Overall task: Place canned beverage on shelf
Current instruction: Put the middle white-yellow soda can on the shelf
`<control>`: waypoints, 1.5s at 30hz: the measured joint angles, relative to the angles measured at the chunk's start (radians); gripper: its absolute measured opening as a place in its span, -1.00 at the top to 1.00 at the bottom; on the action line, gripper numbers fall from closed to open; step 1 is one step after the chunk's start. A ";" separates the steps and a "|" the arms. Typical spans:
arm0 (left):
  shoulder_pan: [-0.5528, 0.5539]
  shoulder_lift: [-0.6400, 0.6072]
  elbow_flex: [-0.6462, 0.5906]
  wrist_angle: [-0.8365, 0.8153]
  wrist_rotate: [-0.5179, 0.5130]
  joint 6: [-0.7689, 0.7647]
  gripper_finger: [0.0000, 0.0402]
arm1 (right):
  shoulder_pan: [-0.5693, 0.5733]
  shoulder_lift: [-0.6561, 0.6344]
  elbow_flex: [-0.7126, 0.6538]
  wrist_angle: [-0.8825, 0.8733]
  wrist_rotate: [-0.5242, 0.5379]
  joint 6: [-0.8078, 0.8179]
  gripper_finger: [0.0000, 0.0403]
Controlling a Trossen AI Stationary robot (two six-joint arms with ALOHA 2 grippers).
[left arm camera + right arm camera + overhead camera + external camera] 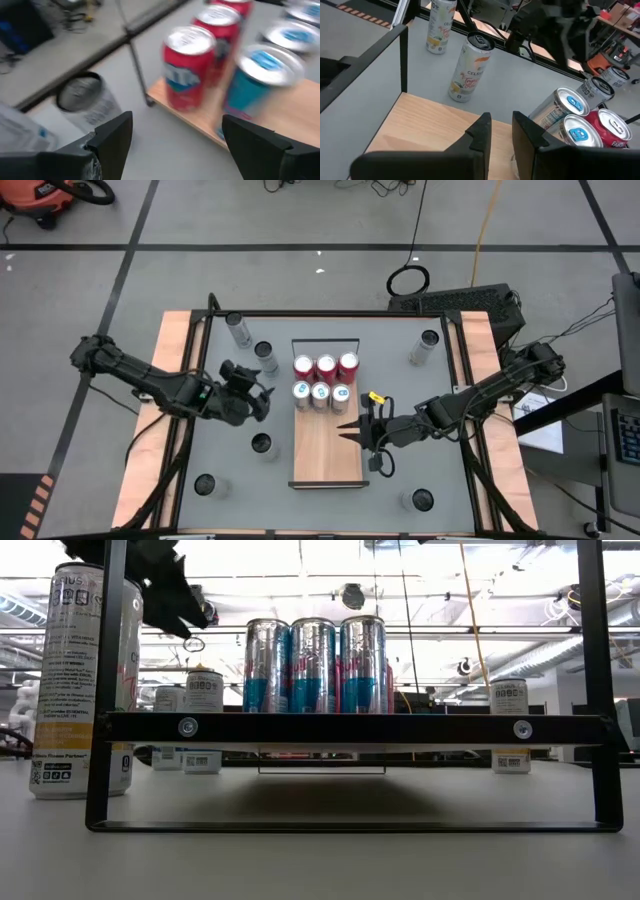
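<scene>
six cans stand on the shelf (326,448); the left claw (262,398) hangs open and empty beside it. next: reach a loose white can (266,356) on the table (420,430). the right claw (352,432), nearly shut and empty, waits over the shelf.

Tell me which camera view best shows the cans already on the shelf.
The high view: all six cans show on the shelf, three red, three blue-topped. The low view shows three side-on; the left wrist view shows them blurred; the right wrist view catches three at its edge.
</scene>
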 joint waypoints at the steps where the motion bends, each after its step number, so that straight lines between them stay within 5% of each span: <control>1: -0.016 -0.002 0.000 -0.001 0.013 0.000 -0.51 | 0.000 0.000 0.000 -0.004 0.000 0.001 0.79; 13: -0.268 -0.026 0.071 0.000 0.248 0.082 -0.51 | 0.000 0.000 0.000 -0.010 0.000 0.009 0.79; 20: -0.361 -0.025 0.090 -0.008 0.256 0.081 -0.62 | 0.000 0.000 0.000 -0.010 -0.001 0.038 0.79; 29: -0.390 0.019 0.072 -0.010 0.247 0.081 -0.94 | 0.000 0.000 0.000 0.000 -0.004 0.065 0.79; 45: -0.390 0.125 0.071 0.056 0.291 0.081 -0.96 | 0.008 0.001 0.000 -0.002 -0.032 0.134 0.79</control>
